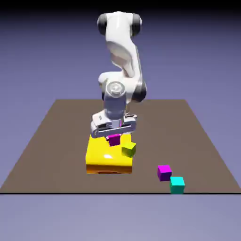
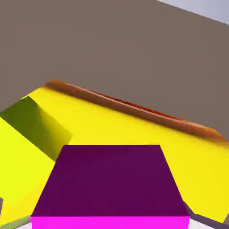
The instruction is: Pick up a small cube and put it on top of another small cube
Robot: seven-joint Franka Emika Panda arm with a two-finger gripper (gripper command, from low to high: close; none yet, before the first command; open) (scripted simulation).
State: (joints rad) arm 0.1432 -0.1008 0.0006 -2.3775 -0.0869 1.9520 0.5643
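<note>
My gripper (image 1: 114,137) is shut on the small pink-magenta cube (image 1: 114,140) and holds it over the big yellow block (image 1: 104,157). The olive-green small cube (image 1: 128,149) rests on that block's top near its edge on the exterior view's right, just beside and below the held cube. In the hand view the magenta cube (image 2: 112,188) fills the bottom middle. The olive cube (image 2: 33,123) shows at the left on the yellow block (image 2: 134,129). Only a sliver of a grey fingertip (image 2: 208,220) shows at the lower corner.
A darker purple cube (image 1: 164,172) and a teal cube (image 1: 177,184) lie on the brown table (image 1: 56,136) toward the exterior view's right, near the front edge. The yellow block has an orange-brown far rim (image 2: 134,105) in the hand view.
</note>
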